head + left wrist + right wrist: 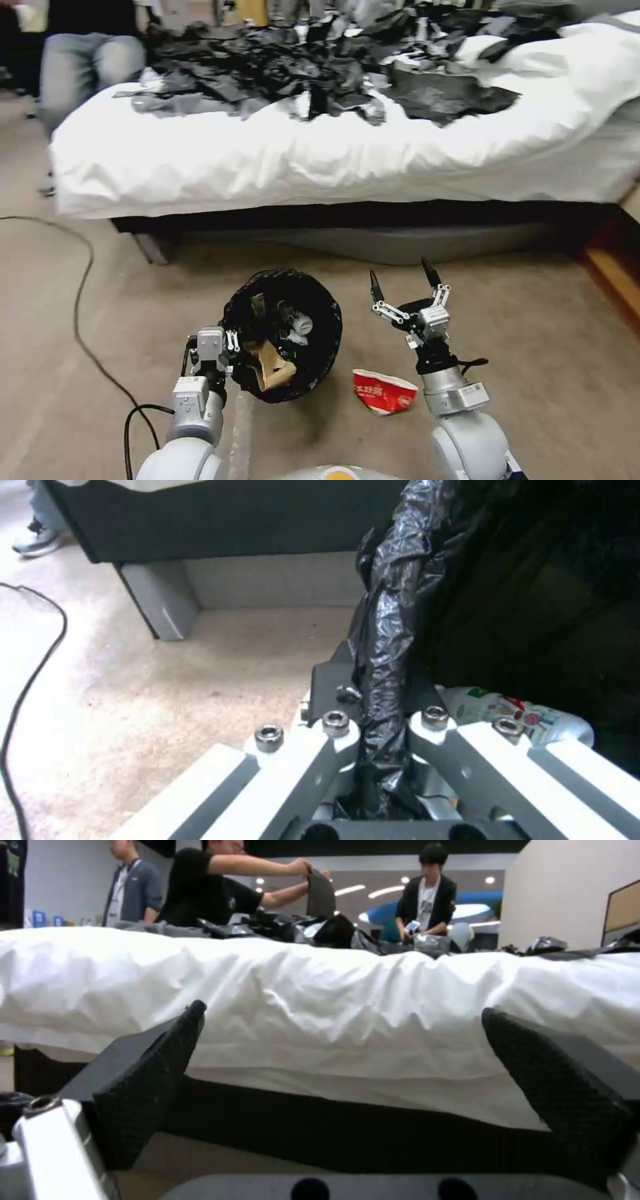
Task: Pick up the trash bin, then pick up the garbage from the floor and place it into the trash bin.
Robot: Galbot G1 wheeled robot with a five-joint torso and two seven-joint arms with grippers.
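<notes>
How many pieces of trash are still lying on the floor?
1: a crumpled red wrapper on the carpet between the trash bin, which the left gripper holds by its rim, and the open right gripper. More could be hidden behind the bin or arms.

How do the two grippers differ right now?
The left gripper is shut on the trash bin, its fingers pinching the bag-lined rim. The right gripper is open and holds nothing. The left sits against the bin's left edge; the right hangs free beside the bin, beyond the red wrapper on the floor. Both are well above the carpet, facing the bed.
</notes>
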